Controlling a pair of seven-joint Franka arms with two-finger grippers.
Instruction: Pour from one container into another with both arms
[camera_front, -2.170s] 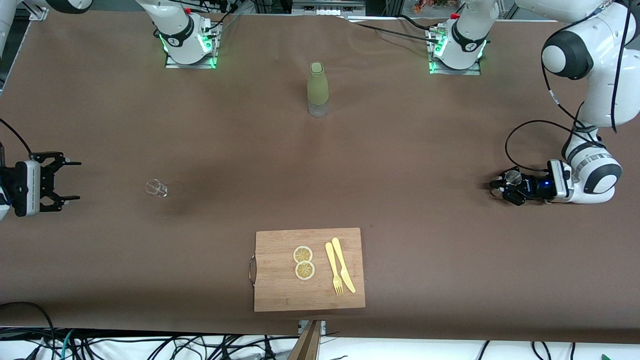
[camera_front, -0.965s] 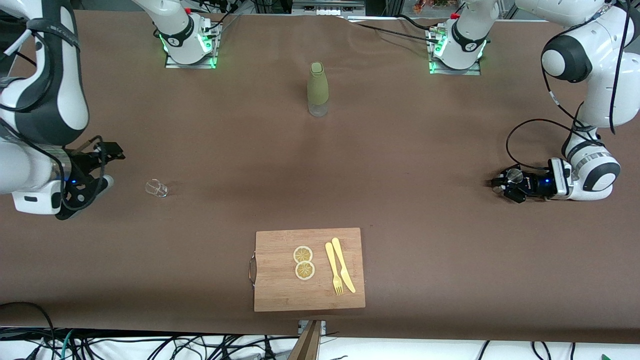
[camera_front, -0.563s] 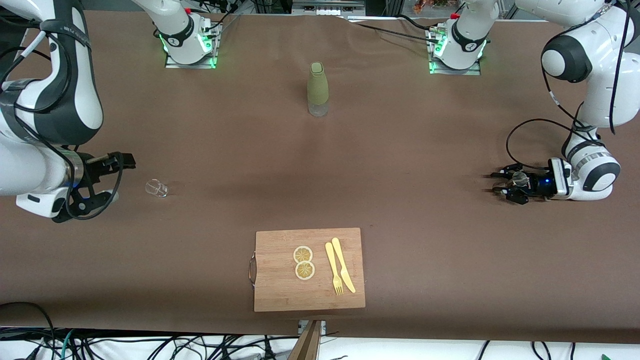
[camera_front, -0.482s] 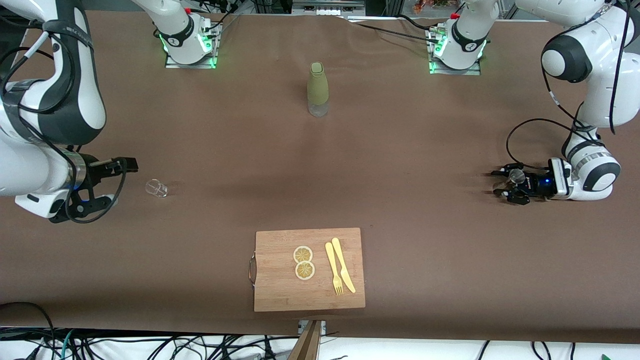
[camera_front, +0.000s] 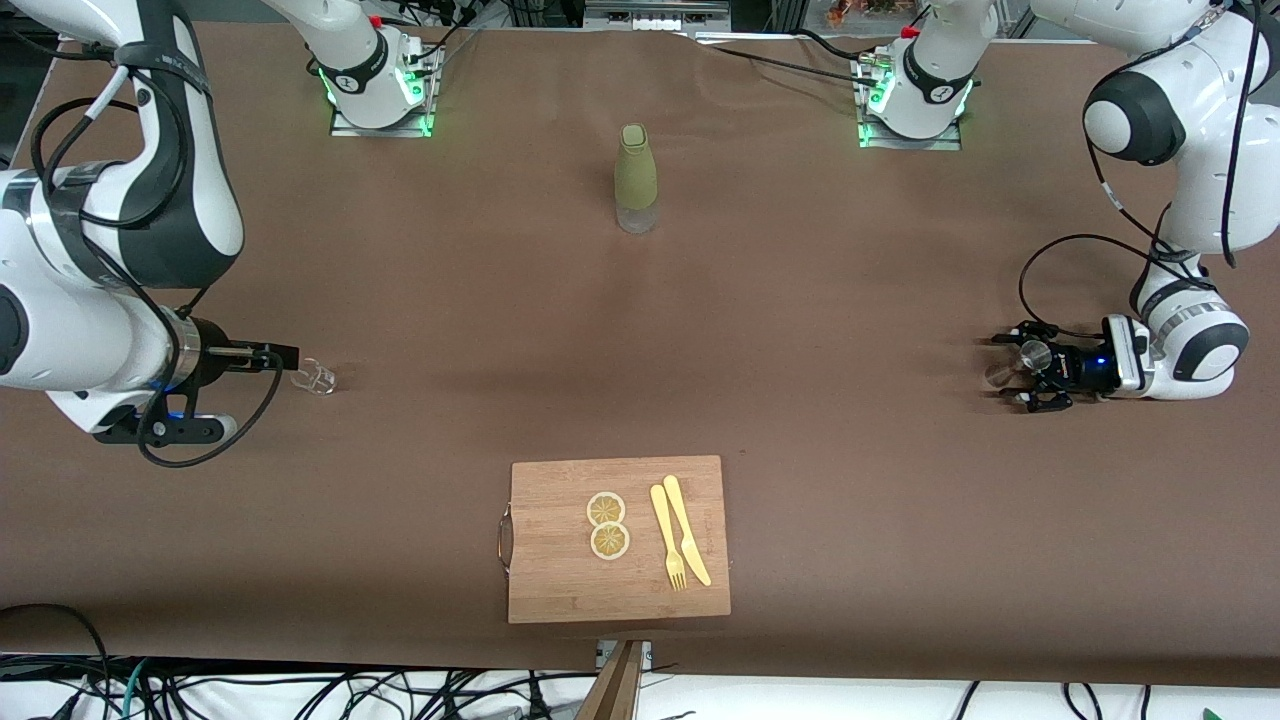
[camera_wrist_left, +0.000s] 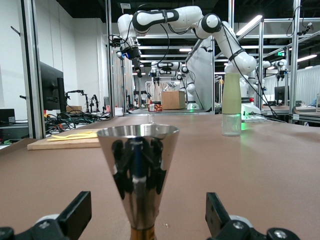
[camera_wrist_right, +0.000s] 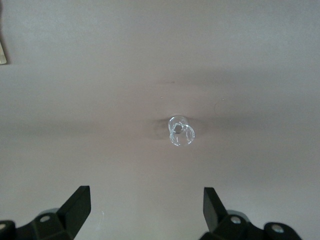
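1. Scanning from the bench edge nearest the front camera: the cutting board (camera_front: 560, 590) sits at the middle of that edge with lemon slices (camera_front: 607, 525), a fork (camera_front: 667, 540) and a knife (camera_front: 688, 545) on it. None of it is in either arm's way.
2. Toward the right arm's end of the bench, mid-depth, is the small clear glass (camera_front: 313, 376). The right gripper (camera_front: 285, 355) is high up near it, pointing almost straight down. In the right wrist view its fingers (camera_wrist_right: 75, 205) are spread wide, with the glass ahead of them, not between them. It grips nothing.
3. Toward the left arm's end, about as deep, is the steel jigger (camera_wrist_left: 138, 150), upright. The left gripper (camera_front: 1012, 370) has its fingers released, one each side of the cone, with clear gaps. It is not grasped.
4. My judgement is that this fits two stages: fingers coming in to pick up the containers, or fingers just let go of them. I can't tell which, and can't see contents.
5. Either way, keep the left wrist level and move straight along the finger axis. The jigger looks top-heavy on a narrow stem, so a side brush would likely tip it. The glass looks light enough to skid.
6. Near the middle of the bench's edge by the bases, the olive bottle (camera_front: 636, 180) stands upright, well apart from both grippers.
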